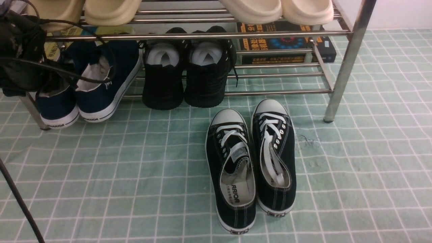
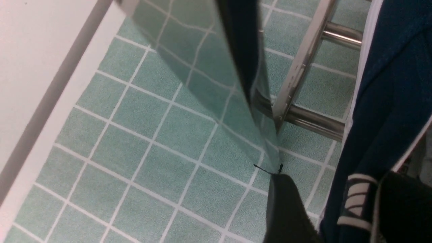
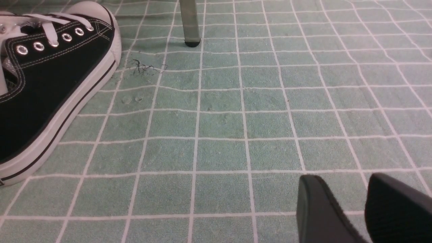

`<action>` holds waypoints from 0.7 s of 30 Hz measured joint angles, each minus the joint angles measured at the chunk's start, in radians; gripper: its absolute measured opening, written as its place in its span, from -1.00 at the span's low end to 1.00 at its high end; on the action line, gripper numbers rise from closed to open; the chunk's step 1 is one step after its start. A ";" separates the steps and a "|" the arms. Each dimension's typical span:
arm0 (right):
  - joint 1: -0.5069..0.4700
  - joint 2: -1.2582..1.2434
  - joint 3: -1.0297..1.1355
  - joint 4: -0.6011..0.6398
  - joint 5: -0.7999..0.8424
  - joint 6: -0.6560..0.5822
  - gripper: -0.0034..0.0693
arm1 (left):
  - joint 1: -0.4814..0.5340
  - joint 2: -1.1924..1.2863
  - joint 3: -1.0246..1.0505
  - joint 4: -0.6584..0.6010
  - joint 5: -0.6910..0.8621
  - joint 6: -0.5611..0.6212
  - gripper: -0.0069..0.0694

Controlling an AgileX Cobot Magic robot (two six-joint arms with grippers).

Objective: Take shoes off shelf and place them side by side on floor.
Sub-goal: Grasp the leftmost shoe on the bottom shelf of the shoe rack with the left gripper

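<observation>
Two navy-blue shoes rest on the lower tier of the chrome shelf (image 1: 347,57) at its left end, heels toward me: the left shoe (image 1: 57,108) and the right shoe (image 1: 104,87). My left arm's dark wrist (image 1: 20,50) hangs over the left one. In the left wrist view my left gripper (image 2: 334,179) is open and straddles a navy shoe's heel (image 2: 384,101). One finger (image 2: 287,209) stands outside with floor (image 2: 141,135) showing beside it, the other (image 2: 405,202) by the shoe's opening. My right gripper (image 3: 339,177) is open, low over bare floor (image 3: 219,121), holding nothing.
A pair of black lace-up sneakers (image 1: 249,162) lies side by side on the floor before the shelf. All-black shoes stuffed with white paper (image 1: 185,74) sit mid-shelf. Cream slippers (image 1: 276,10) are on the top tier, a dark box (image 1: 283,44) behind. A black cable (image 1: 20,202) crosses lower left.
</observation>
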 joint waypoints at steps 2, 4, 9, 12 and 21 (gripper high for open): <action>0.000 0.000 0.000 0.000 0.000 0.000 -0.25 | -0.014 0.000 0.001 0.003 0.008 0.001 0.26; 0.000 0.000 0.000 0.000 0.000 0.000 -0.25 | -0.064 0.000 0.001 0.034 0.011 0.003 0.31; 0.000 0.000 0.000 0.000 0.000 0.000 -0.25 | -0.105 0.000 -0.002 0.120 0.016 -0.019 0.35; 0.000 0.000 0.000 0.000 0.000 0.000 -0.25 | -0.109 0.000 -0.005 0.189 0.024 -0.114 0.36; 0.000 0.000 0.000 0.000 0.000 0.000 -0.25 | -0.109 0.070 -0.010 0.294 0.051 -0.204 0.35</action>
